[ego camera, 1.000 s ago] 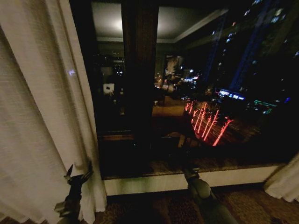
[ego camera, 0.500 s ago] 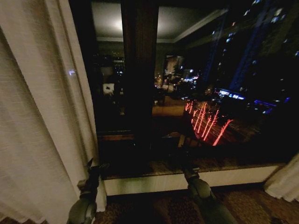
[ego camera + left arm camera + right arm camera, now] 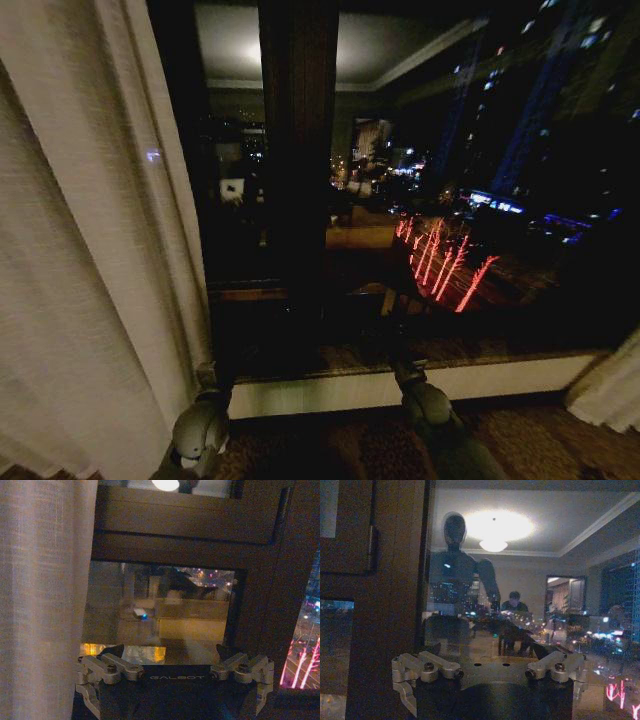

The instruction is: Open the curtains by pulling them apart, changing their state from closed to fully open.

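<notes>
Cream-white sheer curtains hang bunched along the left side of the frame, with another bit at the lower right, baring the dark window. At bottom left the left gripper points at the glass just beside the panel, jaws spread and empty. At bottom centre the right gripper faces the pane with its fingers likewise apart.

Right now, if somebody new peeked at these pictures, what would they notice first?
Probably the big dark window across the middle, full of night city lights and glowing red streaks. Next, the tall cream-white curtain bunched at the left side, with another bit of curtain at the lower right corner. Low down, the left end effector sits open beside the left curtain, holding nothing.
</notes>
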